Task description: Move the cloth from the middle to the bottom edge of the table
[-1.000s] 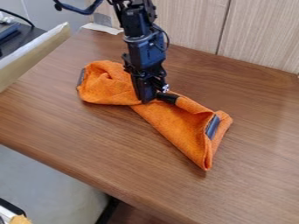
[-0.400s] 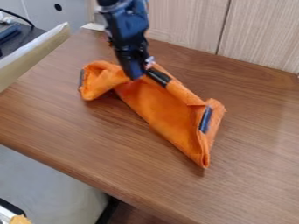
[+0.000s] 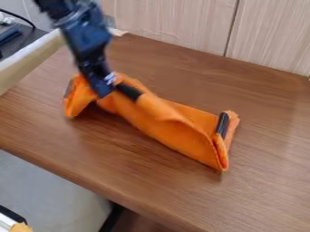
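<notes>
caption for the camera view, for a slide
Claw gripping an orange cloth on a brown wooden table

Blurred arm (image 3: 89,35) cut off at top, blurred pincer (image 3: 104,94), cloth (image 3: 162,122) partly hidden behind it, table (image 3: 269,165) cropped at right

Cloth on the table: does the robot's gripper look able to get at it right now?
Yes, it seems so: the gripper is right at the cloth, which looks pinched and raised off the table there, and nothing covers that part except the gripper.
</notes>
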